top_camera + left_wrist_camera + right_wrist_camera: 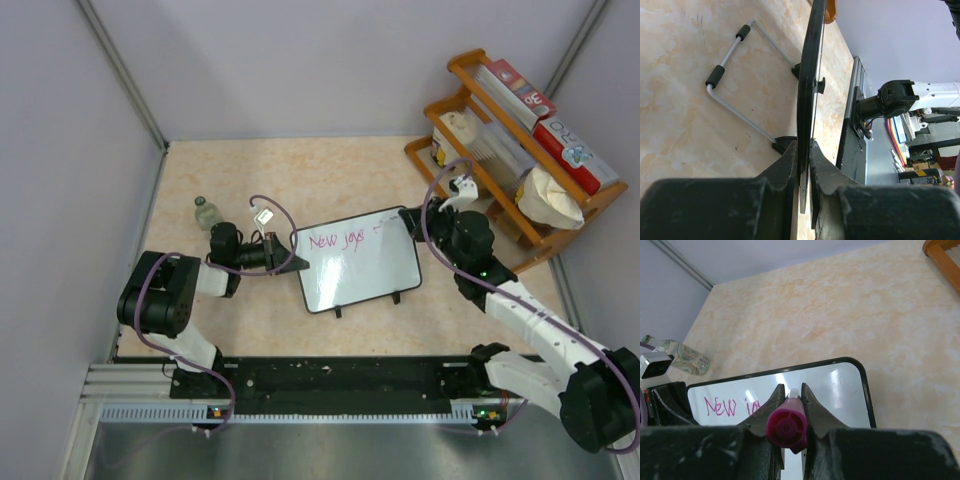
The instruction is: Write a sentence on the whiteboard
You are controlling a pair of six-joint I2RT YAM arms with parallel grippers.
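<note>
The whiteboard (365, 275) stands tilted on the table, black-framed, with pink words "New jays" (337, 241) along its top. My left gripper (290, 252) is shut on the board's left edge; in the left wrist view the fingers (790, 165) clamp the black frame (809, 90) seen edge-on. My right gripper (412, 222) is at the board's upper right corner, shut on a pink marker (787, 426) that points down at the board (840, 395). The word "New" (720, 406) shows in the right wrist view; the marker tip is hidden by the fingers.
A wooden rack (510, 160) with boxes and a white cap stands at the back right. A small glass bottle (206, 213) stands left of the board, also in the right wrist view (685, 359). The board's wire stand (735, 85) rests on the table behind it.
</note>
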